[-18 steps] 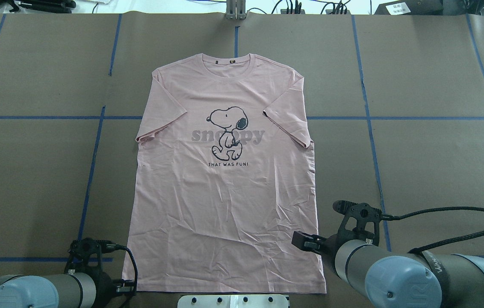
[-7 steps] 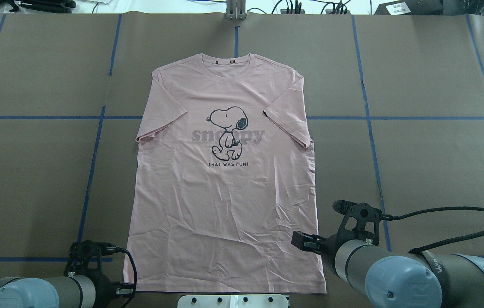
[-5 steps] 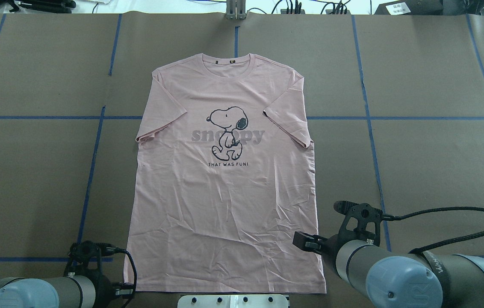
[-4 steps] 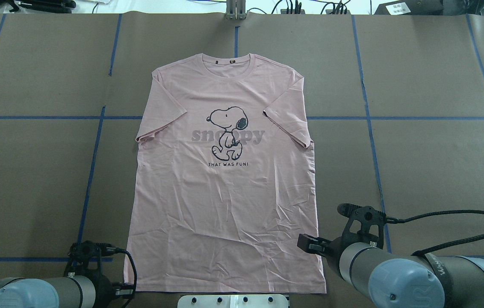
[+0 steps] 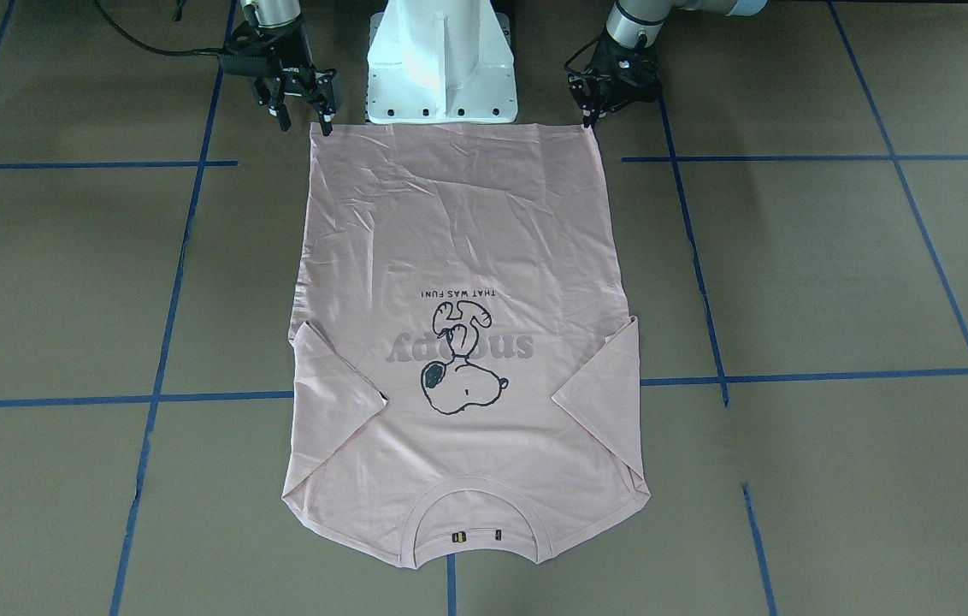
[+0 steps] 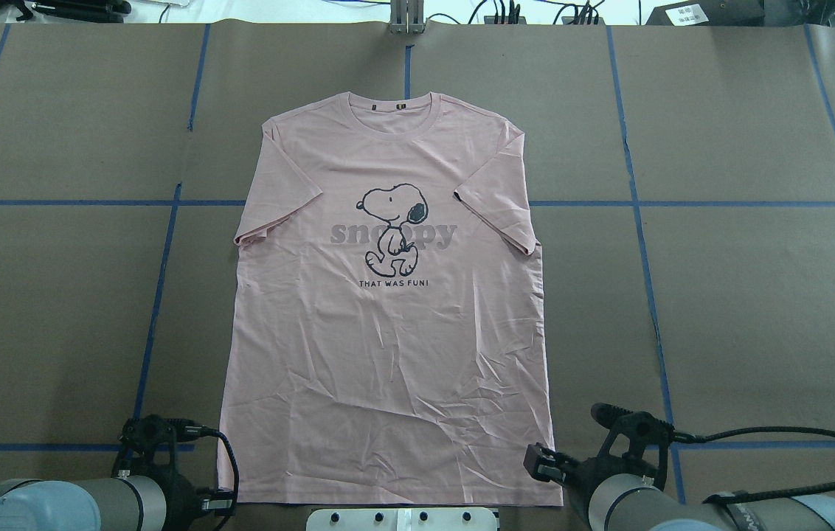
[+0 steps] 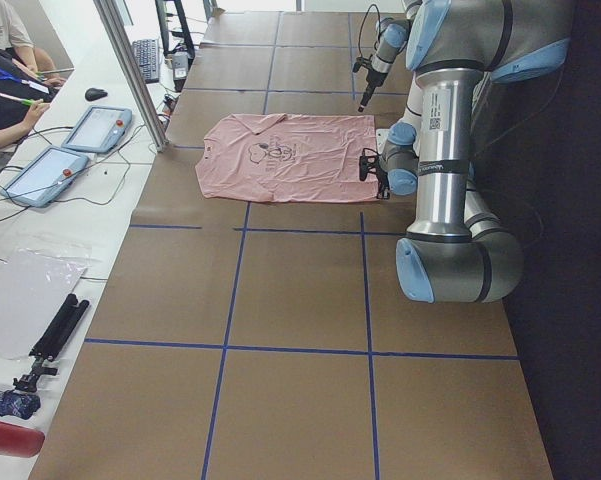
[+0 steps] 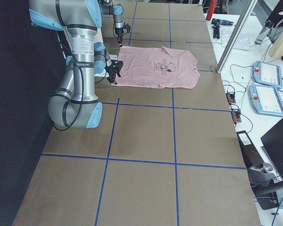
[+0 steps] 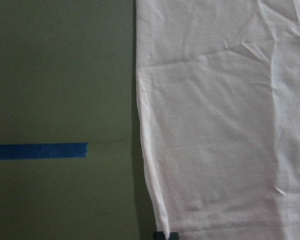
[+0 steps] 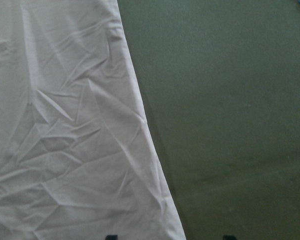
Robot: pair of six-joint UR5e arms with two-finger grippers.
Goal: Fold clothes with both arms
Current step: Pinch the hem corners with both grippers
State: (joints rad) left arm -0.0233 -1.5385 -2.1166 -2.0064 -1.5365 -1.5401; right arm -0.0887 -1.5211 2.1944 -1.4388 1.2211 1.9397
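Pale pink Snoopy T-shirt (image 6: pixel 388 332) flat, front up, wrinkled, left gripper (image 5: pixel 592 118) pinched together at one hem corner, hold on cloth unclear, right gripper (image 5: pixel 306 122) spread wide, empty, at the other.

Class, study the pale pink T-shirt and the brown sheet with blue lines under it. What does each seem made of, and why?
The pale pink T-shirt looks like thin matte cloth, probably cotton: it lies limp with fine creases. The brown sheet looks like matte paper or card: flat, with a seam. The blue lines look like tape: one end is cut square.
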